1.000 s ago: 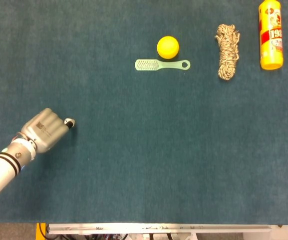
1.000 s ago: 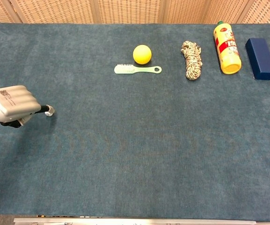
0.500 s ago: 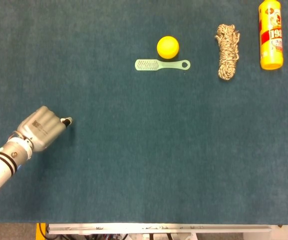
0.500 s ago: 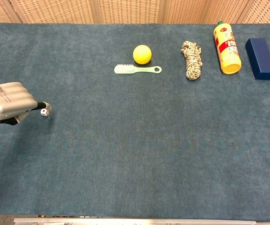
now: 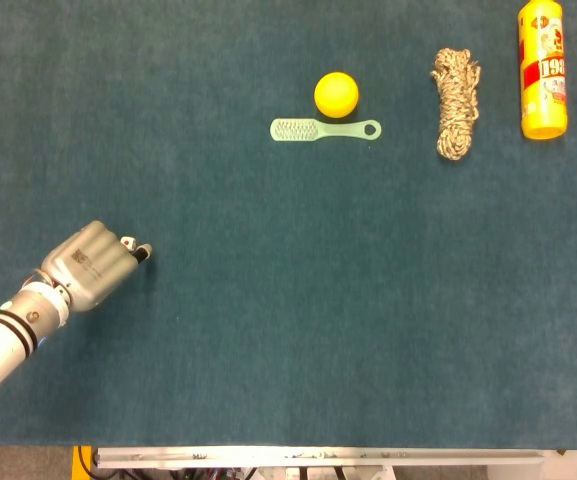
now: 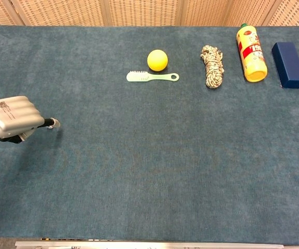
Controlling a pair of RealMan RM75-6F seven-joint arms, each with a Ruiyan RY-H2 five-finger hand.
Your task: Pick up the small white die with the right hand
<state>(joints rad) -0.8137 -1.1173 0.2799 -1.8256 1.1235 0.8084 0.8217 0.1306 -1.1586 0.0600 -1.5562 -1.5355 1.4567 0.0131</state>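
**Small white die (image 6: 54, 123), at left hand (image 5: 88, 265)**

Pinched at tips of curled fingers (image 5: 131, 249), just above left part of table (image 5: 288, 330) (right hand absent from both views). Fingertip pinch apparently chosen for so small a piece. Teal napped cloth over table. Woven cane panels (image 6: 139, 11) behind. Yellow ball (image 5: 336, 94) and brush (image 5: 323, 130) close together, untouched.

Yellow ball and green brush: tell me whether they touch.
Cannot tell. In both head and chest views the yellow ball sits right beside the green brush handle, with only a thin shadowed sliver between; neither shows contact or a gap plainly.
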